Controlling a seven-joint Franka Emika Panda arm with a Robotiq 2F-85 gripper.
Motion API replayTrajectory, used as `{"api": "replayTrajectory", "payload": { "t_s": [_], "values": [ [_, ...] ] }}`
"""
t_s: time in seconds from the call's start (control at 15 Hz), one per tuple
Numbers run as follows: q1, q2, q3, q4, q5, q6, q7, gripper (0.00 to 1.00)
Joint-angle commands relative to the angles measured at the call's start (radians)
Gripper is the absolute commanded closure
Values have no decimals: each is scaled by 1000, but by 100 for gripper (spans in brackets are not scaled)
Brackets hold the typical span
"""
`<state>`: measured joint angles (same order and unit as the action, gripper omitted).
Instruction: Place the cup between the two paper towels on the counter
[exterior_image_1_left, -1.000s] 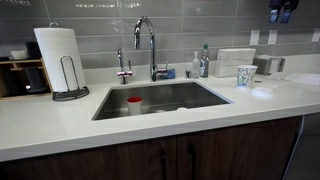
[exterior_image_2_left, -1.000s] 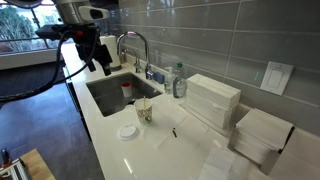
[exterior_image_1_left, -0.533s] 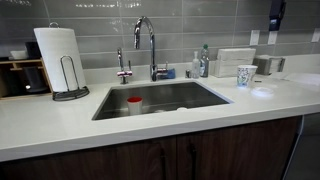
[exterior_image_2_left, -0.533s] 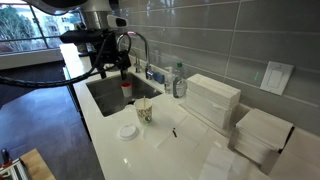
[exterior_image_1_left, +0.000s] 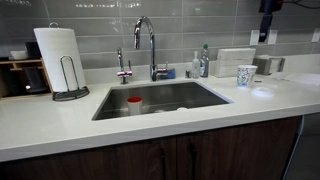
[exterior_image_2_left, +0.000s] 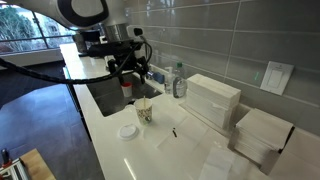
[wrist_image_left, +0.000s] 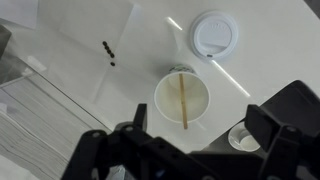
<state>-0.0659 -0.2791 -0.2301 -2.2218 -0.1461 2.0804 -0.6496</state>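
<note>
Wrist view — end effector (wrist_image_left: 200, 120) dark, cropped — cup (wrist_image_left: 182, 100) unobstructed.

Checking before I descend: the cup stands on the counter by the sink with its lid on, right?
Not quite: the cup stands on the counter by the sink, but its lid lies beside it; the wrist view shows the cup open.

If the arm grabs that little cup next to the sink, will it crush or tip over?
Probably light: the cup looks empty apart from a stick. A lid lies beside it, so the open rim may squash under a hard squeeze. Its tapered shape suggests it could tip if pushed high.
</note>
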Motion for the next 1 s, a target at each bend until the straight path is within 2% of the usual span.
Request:
{"api": "replayTrajectory", "payload": {
  "t_s": [0.0,0.47,0.93],
  "values": [
    [-11,8,8,2,5,7,-5,0],
    [-12,13,7,11,7,10,-7,0],
    [-27,119,-23,40,32,95,-102,0]
  ]
}}
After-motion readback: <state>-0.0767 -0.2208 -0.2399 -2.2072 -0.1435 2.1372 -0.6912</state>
